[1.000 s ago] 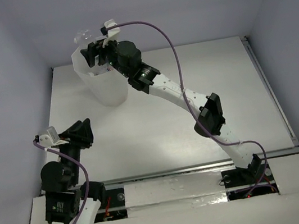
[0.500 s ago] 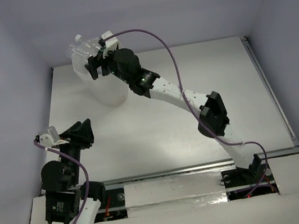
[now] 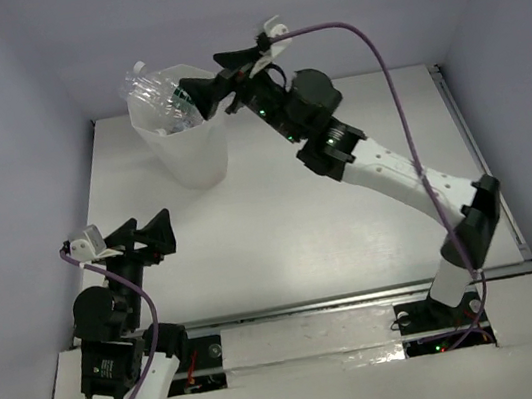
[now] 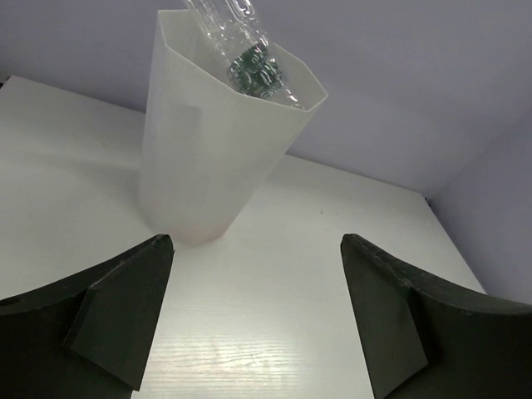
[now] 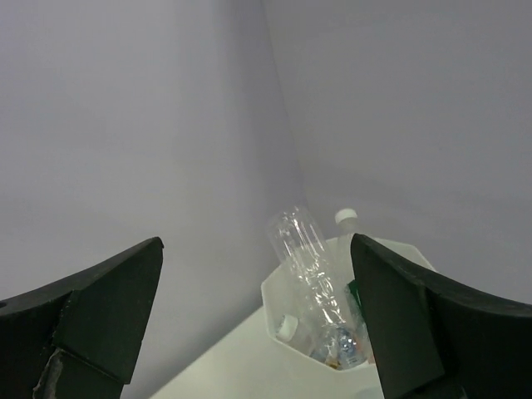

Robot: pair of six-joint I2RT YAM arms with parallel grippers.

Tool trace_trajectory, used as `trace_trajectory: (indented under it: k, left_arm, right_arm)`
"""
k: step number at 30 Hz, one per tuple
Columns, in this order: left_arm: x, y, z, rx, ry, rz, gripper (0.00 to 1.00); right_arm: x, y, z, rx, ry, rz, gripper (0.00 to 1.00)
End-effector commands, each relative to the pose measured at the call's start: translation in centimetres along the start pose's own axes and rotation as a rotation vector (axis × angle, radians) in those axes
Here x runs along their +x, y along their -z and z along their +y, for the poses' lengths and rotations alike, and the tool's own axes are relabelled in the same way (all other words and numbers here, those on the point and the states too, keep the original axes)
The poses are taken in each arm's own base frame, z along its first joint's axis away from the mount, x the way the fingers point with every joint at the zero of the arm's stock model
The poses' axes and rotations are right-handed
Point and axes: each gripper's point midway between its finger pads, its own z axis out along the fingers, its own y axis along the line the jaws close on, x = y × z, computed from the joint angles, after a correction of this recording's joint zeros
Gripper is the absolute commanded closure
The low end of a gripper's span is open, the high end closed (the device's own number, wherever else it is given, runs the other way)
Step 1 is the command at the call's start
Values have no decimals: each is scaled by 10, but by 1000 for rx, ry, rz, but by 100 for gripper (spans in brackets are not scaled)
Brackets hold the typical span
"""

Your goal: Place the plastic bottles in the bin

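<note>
The bin (image 3: pixel 186 153), a tall translucent white container, stands at the table's far left. Several plastic bottles sit inside it. One clear bottle (image 3: pixel 149 84) pokes above the rim, leaning on the back wall. My right gripper (image 3: pixel 206 75) hangs open just right of the rim and holds nothing. Its wrist view looks down on the bin (image 5: pixel 281 309), the clear bottle (image 5: pixel 307 258) and a white cap (image 5: pixel 347 218). My left gripper (image 3: pixel 147 226) is open and empty, low at the near left. Its view faces the bin (image 4: pixel 212 166) with the bottle (image 4: pixel 229 23) sticking out.
Grey walls close in the table (image 3: pixel 348 207) at the back and on both sides. A rail (image 3: pixel 483 165) runs along the right edge. The right arm reaches diagonally over the table's middle.
My right gripper opened fully and pulled back right and up from over the bin, leaving the clear bottle inside. My left gripper went from nearly shut to open.
</note>
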Motion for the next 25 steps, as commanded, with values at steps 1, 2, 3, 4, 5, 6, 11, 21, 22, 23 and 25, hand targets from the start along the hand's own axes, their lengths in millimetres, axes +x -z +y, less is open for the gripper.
trace_trajectory:
  k: [1,2,3,4,5,6,11,21,22,23,25]
  left_arm:
    - [-6,-2,-8,38,6,-25,20]
    - [-6,-2,-9,47,4,-21,16]
    - [-5,-3,-10,48,4,-17,15]
    - [-4,-3,-10,50,4,-16,11]
    - [-4,-4,-11,52,6,-14,10]
    - [-4,-4,-12,56,11,-12,10]
    - [-4,-5,-15,75,13,-9,4]
    - [-7,-8,-41,200,37,-2,1]
    - [-10,-9,-44,214,43,-15,1]
    - [-6,-13,-45,218,48,1,1]
    - [-5,-17,-46,216,63,14,1]
  right_arm:
    - [-42,29,5,-6,-45,-129,0]
    - [-42,51,1,6,-51,-124,0]
    - [-51,63,-5,33,-65,-160,1]
    - [-54,76,-8,46,-77,-173,4]
    - [-86,101,-7,48,-112,-237,10]
    - [-64,120,-21,102,-128,-215,17]
    - [-84,224,-61,270,-253,-350,68]
    - [-79,396,-148,702,-329,-493,67]
    - [-80,399,-148,702,-332,-493,60]
    - [-84,401,-147,697,-336,-498,57]
    - [-83,399,-146,699,-315,-469,50]
